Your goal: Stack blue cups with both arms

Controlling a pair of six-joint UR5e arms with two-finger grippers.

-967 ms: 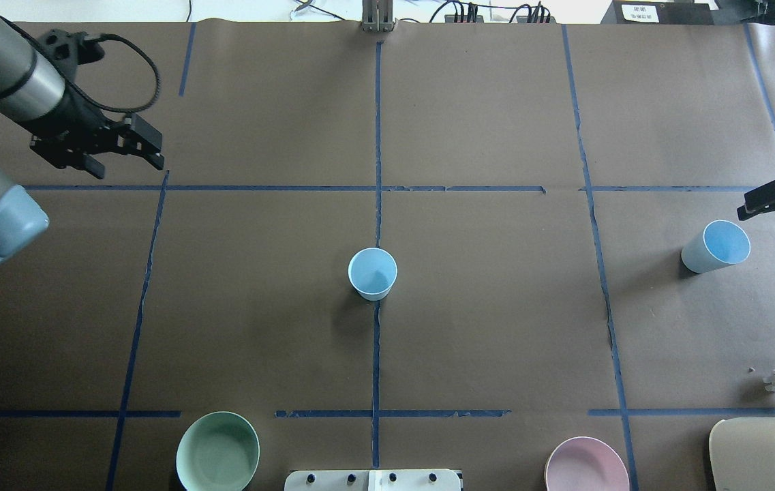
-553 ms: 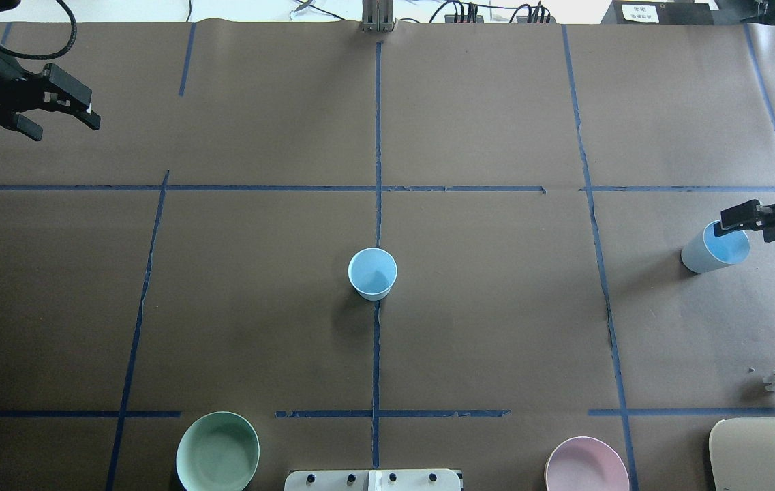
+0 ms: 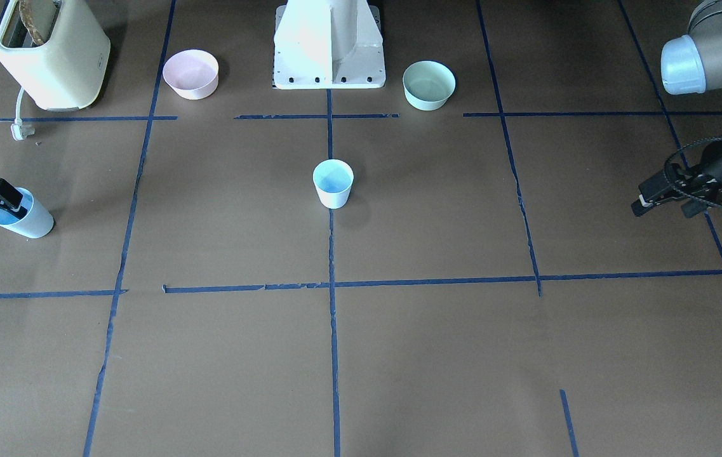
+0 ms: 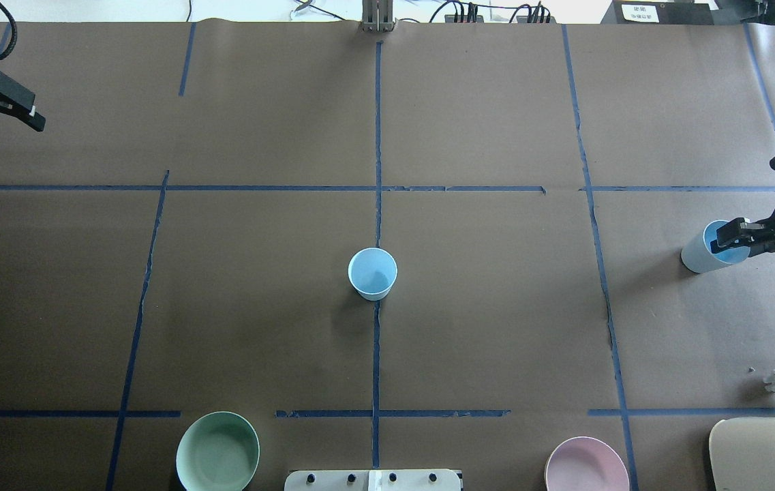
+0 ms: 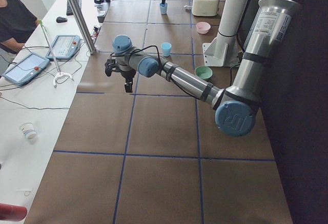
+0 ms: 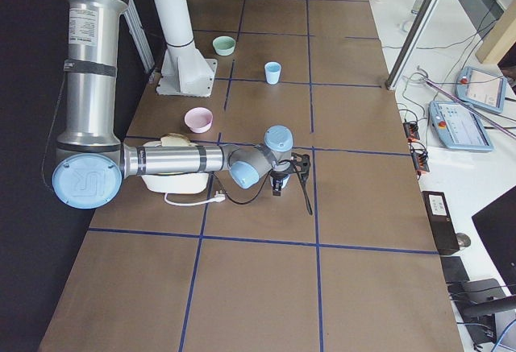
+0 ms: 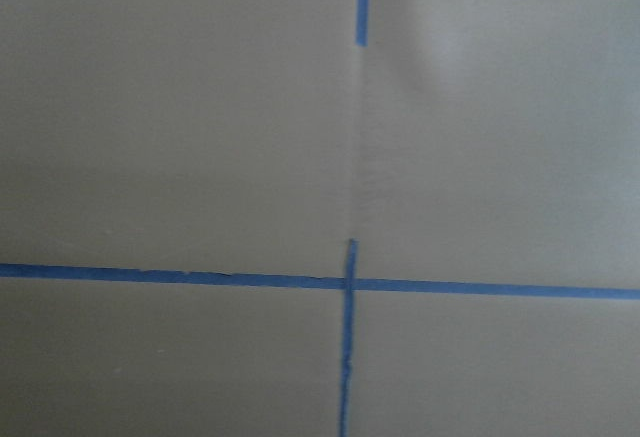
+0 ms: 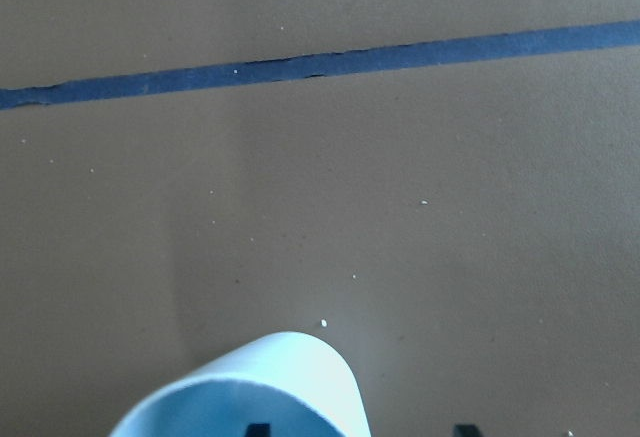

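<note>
Brown papered table (image 4: 496,341): stacking not begun. Right gripper (image 4: 724,239) jaws apart, astride right-edge cup (image 4: 695,259) wall; centre cup (image 4: 372,273) untouched; left gripper (image 4: 8,128) spread, empty, upper left.

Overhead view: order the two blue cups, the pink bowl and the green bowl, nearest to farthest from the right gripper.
1. Right-edge blue cup, right gripper at its rim.
2. Pink bowl, bottom right.
3. Centre blue cup, table middle.
4. Green bowl, bottom left.

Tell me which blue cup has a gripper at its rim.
The cup at the table's right end: the right gripper is at its rim. The centre cup stands alone.
</note>
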